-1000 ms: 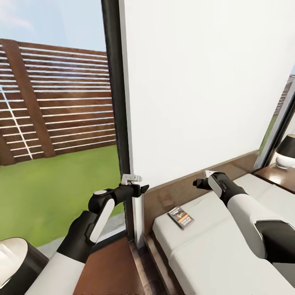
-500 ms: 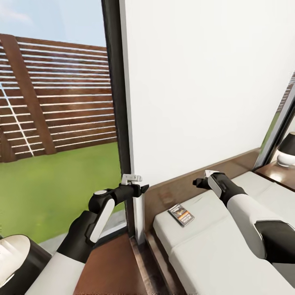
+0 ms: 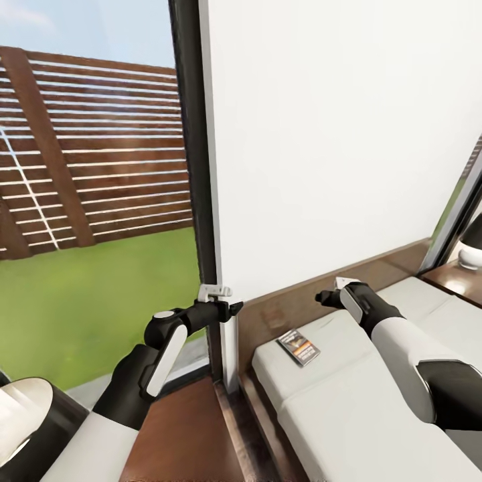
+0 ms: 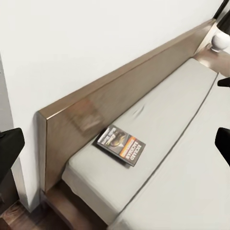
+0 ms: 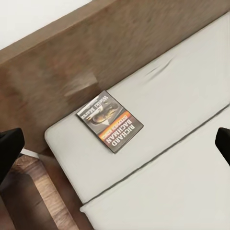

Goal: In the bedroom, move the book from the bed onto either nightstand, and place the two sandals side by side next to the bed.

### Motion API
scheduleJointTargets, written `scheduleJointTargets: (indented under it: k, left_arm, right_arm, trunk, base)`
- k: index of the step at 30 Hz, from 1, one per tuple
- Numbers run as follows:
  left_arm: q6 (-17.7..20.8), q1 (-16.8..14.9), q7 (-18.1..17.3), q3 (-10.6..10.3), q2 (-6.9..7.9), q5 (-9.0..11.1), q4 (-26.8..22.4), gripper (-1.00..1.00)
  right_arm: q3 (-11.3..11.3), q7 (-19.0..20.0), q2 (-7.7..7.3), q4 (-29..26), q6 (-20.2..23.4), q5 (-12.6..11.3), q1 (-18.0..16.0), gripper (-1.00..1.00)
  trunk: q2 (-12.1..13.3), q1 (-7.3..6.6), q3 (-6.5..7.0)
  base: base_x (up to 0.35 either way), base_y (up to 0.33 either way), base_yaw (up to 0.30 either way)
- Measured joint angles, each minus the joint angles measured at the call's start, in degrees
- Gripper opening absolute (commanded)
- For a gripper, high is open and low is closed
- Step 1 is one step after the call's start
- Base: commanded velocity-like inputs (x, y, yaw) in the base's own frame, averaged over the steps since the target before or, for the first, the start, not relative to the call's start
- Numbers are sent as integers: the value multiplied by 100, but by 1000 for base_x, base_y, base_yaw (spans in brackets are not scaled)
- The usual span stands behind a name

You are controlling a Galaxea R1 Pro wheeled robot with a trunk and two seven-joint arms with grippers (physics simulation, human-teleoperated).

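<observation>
The book (image 3: 298, 347) lies flat on the light-grey mattress of the bed (image 3: 348, 408), near the corner by the dark wooden headboard (image 3: 281, 311). Its cover reads clearly in the left wrist view (image 4: 120, 145) and the right wrist view (image 5: 110, 121). My left gripper (image 3: 234, 308) hovers open left of the bed, in front of the window frame, its fingers (image 4: 10, 147) spread wide. Above the mattress, right of the book, my right gripper (image 3: 323, 298) is open too, with fingers (image 5: 9, 143) far apart. One nightstand (image 3: 184, 435) sits below my left arm, another (image 3: 462, 278) at the far right. The sandals are out of view.
A round lamp (image 3: 23, 418) stands at the bottom left by the near nightstand, and another lamp (image 3: 472, 246) on the far one. A white wall rises behind the headboard. Tall dark-framed glass (image 3: 191, 147) at left shows a slatted fence and grass.
The whole picture has shifted slightly right and up, so the camera has moved. Both arms keep the same pose, and the book lies where it did on the bed.
</observation>
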Motion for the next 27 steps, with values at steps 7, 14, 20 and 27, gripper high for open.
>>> scheduleJointTargets:
  k: [7, 14, 20, 27]
  left_arm:
    - [-16, 0, 0, 0, 0, -6, 0, 100]
    - [-17, 0, 0, 0, 2, 2, 0, 100]
    - [-17, 0, 0, 0, 2, 0, 6, 100]
    - [-17, 0, 0, 0, 2, -2, 9, 100]
  right_arm:
    - [-21, -4, -32, 23, -67, -2, 6, 100]
    - [-25, -10, -40, 23, -73, -8, 8, 100]
    - [-16, -19, -40, 23, -112, 1, 9, 100]
    - [-20, -19, -40, 25, -114, 1, 9, 100]
  trunk:
    - [0, 0, -65]
    - [0, 0, -130]
    - [0, 0, -185]
    - [-1, 0, -250]
  base:
    - [0, 0, 0]
    - [0, 0, 0]
    - [0, 0, 0]
    - [0, 0, 0]
